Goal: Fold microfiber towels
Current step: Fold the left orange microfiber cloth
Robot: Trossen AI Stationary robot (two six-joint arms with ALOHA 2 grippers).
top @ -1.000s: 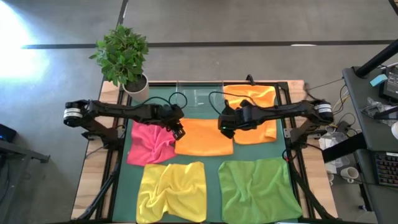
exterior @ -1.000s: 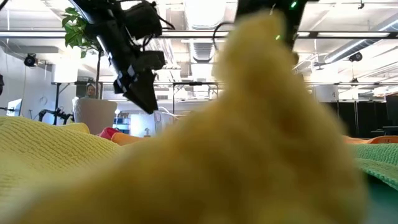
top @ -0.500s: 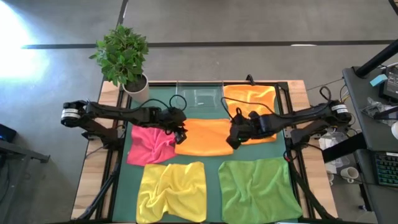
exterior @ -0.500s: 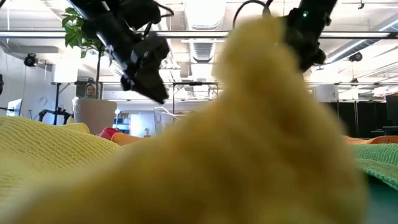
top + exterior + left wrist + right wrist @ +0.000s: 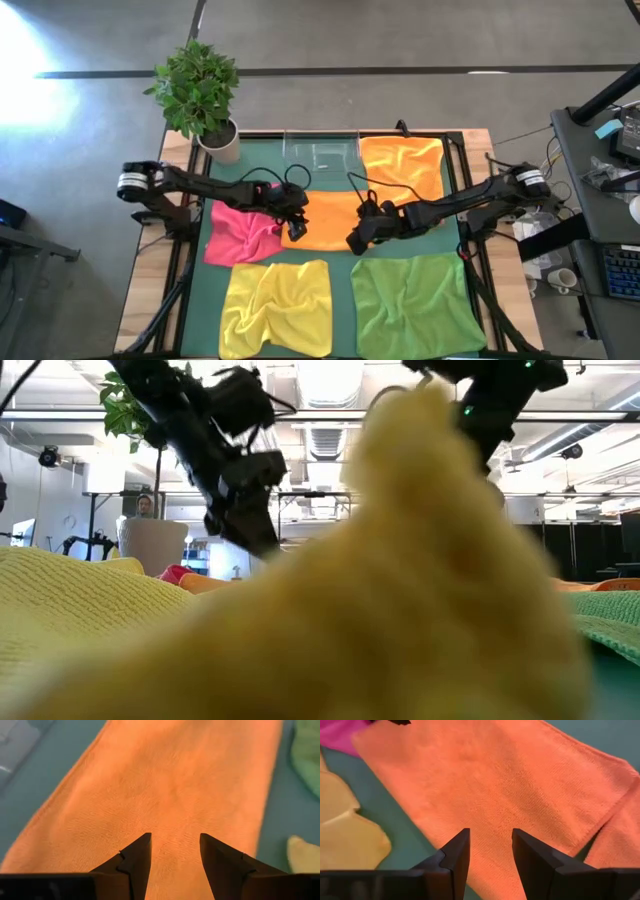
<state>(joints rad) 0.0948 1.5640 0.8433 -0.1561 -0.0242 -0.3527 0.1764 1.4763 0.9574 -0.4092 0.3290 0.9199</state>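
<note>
Orange towel (image 5: 330,215) lies under both end effectors, left (image 5: 297,232) and right (image 5: 356,243), apparently gaping, empty.

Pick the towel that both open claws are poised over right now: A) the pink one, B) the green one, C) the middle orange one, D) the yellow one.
C: the left claw and the right claw each frame the middle orange towel between open fingers, and from above both arms reach over it, one on the left part and one on the right.
</note>
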